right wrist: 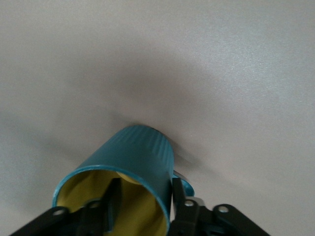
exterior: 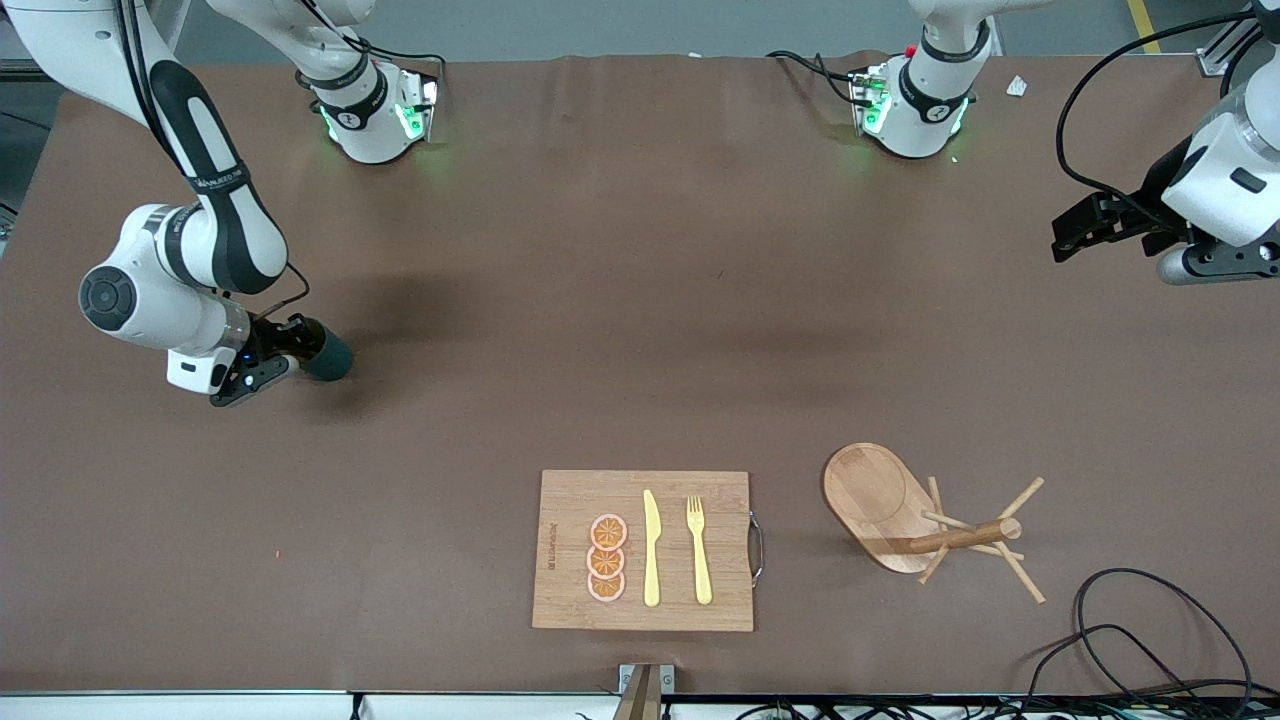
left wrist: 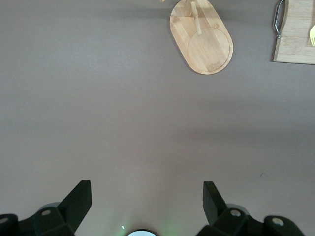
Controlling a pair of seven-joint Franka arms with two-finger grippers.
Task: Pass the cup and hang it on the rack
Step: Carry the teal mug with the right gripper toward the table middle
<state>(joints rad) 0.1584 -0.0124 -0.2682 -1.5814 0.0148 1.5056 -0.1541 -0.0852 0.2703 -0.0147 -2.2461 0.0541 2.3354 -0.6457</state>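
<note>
The dark teal cup (exterior: pixel 328 353) stands upright on the table toward the right arm's end, its yellow mouth facing my right gripper (exterior: pixel 298 346). In the right wrist view the cup (right wrist: pixel 142 157) fills the foreground. My right gripper (right wrist: pixel 145 187) straddles the rim wall by the handle, one finger inside and one outside. The inner finger stands off the wall, so the jaws are open. The wooden rack (exterior: pixel 870 500) stands nearer the front camera toward the left arm's end, also seen as the rack (left wrist: pixel 204 44). My left gripper (exterior: pixel 1060 235) waits open over bare table (left wrist: pixel 147 189).
A bamboo cutting board (exterior: pixel 570 590) with orange slices (exterior: pixel 607 558), a yellow knife (exterior: pixel 651 548) and a fork (exterior: pixel 699 548) lies near the front edge beside the rack. Black cables (exterior: pixel 1150 640) loop at the front corner by the left arm's end.
</note>
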